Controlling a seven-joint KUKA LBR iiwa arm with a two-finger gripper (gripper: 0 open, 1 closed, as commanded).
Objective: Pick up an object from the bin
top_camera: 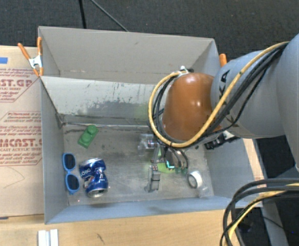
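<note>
My gripper hangs low over the bin floor, right of the middle, under the arm's orange cover. It points down at bare metal near the front wall. A small white tape roll lies on the floor just to its right, apart from it. A small green bit shows beside the gripper's body; I cannot tell whether it is a loose thing or part of the gripper. Nothing visible is held.
A crushed blue drink can lies at the front left, with blue sunglasses beside it against the left wall. A green plastic block sits further back on the left. The arm covers the bin's right side.
</note>
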